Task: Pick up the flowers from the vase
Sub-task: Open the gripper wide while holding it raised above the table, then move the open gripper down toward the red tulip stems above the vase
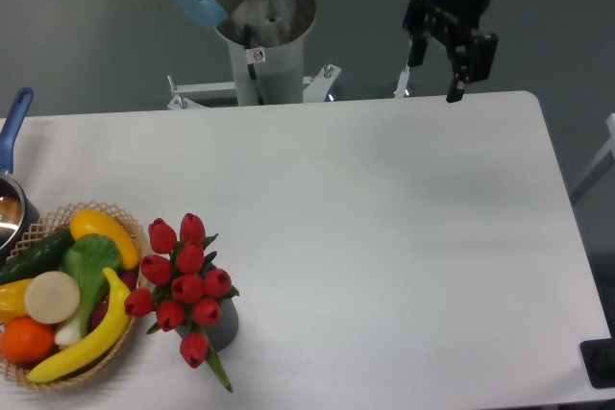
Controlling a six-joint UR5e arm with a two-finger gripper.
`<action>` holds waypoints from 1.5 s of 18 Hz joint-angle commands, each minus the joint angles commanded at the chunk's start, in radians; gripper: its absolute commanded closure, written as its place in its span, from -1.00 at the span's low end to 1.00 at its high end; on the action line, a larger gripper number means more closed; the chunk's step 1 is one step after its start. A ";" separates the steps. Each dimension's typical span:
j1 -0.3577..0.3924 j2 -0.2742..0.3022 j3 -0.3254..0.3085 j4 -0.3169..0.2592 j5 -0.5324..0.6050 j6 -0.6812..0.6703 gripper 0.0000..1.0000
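The flowers [184, 280] are sitting in the vase [223, 325] near the table's front left corner: about ten red tulip buds bunched tight, spreading wider than the vase and hiding most of its rim. Green leaves are poking out between the buds, and one leaf or stem is trailing down past the vase toward the front edge. The vase is showing only a dark grey sliver of its side below and to the right of the buds.

Just left of the flowers, a wicker basket [120, 357] is holding a banana [96, 338], a yellow fruit, an orange, a cucumber and other produce; the banana's tip is lying near the lowest left buds. Whether basket and vase are touching cannot be told. A pot [10, 208] with a blue handle is peeking in at the left edge.

The gripper [429, 82] is hanging beyond the table's far edge, toward the right, well apart from the flowers. Its two fingers are spread with a plain gap between them, and nothing is gripped.

The table [384, 237] is white and matte, with rounded corners, and its whole middle and right are lying bare between gripper and flowers. The arm's base column [267, 55] is standing behind the far edge, over a grey floor.
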 joint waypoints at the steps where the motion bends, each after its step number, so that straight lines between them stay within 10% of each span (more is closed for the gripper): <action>1: -0.002 -0.002 0.003 0.000 -0.012 0.000 -1.00; 22: -0.012 -0.017 -0.006 0.003 -0.293 -0.451 -1.00; 27: -0.035 -0.015 -0.054 0.165 -0.371 -0.581 -1.00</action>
